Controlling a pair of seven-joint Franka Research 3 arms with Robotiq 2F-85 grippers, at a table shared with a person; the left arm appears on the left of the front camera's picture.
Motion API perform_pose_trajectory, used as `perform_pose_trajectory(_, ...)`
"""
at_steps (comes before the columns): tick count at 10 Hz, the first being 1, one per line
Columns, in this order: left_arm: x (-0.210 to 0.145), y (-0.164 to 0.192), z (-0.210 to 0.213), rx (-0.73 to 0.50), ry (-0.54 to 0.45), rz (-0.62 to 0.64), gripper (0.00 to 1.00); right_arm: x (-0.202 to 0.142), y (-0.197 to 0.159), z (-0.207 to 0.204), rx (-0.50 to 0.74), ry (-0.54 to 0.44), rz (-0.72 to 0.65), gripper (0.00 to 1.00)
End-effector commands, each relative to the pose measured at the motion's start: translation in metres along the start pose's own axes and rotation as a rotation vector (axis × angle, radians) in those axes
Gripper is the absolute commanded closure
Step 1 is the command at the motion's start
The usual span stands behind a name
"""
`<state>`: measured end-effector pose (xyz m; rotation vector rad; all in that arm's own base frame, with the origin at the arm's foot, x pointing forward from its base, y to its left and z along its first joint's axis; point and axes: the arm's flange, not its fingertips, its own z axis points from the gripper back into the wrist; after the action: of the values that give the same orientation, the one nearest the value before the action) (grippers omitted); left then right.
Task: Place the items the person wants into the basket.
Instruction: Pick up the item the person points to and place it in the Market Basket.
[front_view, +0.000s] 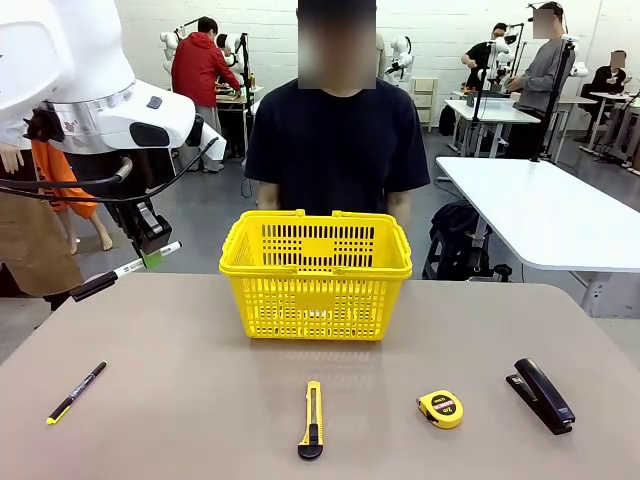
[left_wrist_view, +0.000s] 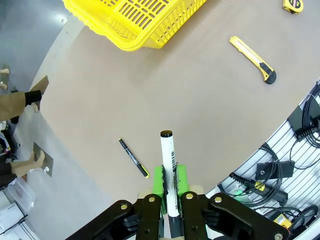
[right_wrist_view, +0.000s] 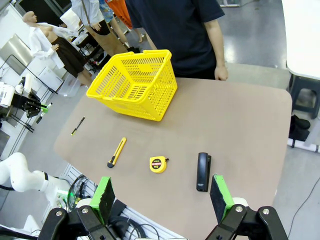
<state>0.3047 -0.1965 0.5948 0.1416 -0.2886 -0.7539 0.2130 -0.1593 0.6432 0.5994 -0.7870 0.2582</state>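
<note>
My left gripper (front_view: 152, 258) hangs above the table's left edge, shut on the white marker (front_view: 140, 263), which lies tilted with its black cap lower left. In the left wrist view the marker (left_wrist_view: 167, 155) sticks out between the green pads of that gripper (left_wrist_view: 169, 186). The yellow basket (front_view: 315, 300) stands mid-table in front of the person (front_view: 337, 140) in a black T-shirt. Near the front edge lie the tape measure (front_view: 440, 408) and the black stapler (front_view: 542, 395). In the right wrist view, my right gripper (right_wrist_view: 162, 200) is open high up at the table's near edge, with the stapler (right_wrist_view: 202, 171), the tape measure (right_wrist_view: 158, 164) and the basket (right_wrist_view: 135, 85) ahead of it.
A slim black pen with a yellow tip (front_view: 77, 392) lies at the front left, and a yellow utility knife (front_view: 312, 420) at the front middle. The person's hands hang behind the basket at the far edge. A white table (front_view: 540, 210) stands at the right rear.
</note>
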Motion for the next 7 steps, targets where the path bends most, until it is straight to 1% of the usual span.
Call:
perform_pose_trajectory(1,0.000,0.000,0.000,0.000,0.000,0.000,0.89,-0.001,-0.001,0.000,0.015,-0.002,0.010,0.00)
perform_pose_trajectory(2,0.035,-0.007,0.001,0.047,0.036,-0.077,0.89,-0.001,-0.001,0.000,0.015,-0.002,0.010,0.00)
perform_pose_trajectory(3,0.075,-0.006,-0.003,0.066,0.077,-0.172,0.89,-0.001,-0.001,0.000,0.015,-0.002,0.010,0.00)
perform_pose_trajectory(4,0.115,-0.003,-0.009,0.087,0.086,-0.244,0.89,-0.001,-0.001,0.000,0.015,-0.002,0.010,0.00)
perform_pose_trajectory(5,0.159,0.001,-0.020,0.095,0.086,-0.350,0.89,-0.001,-0.001,0.000,0.015,-0.002,0.010,0.00)
perform_pose_trajectory(6,0.195,0.004,-0.031,0.044,0.068,-0.447,0.89,-0.001,-0.001,0.000,0.015,-0.002,0.010,0.00)
perform_pose_trajectory(7,0.226,0.007,-0.045,0.055,0.053,-0.508,0.89,-0.001,-0.001,0.000,0.015,-0.002,0.010,0.00)
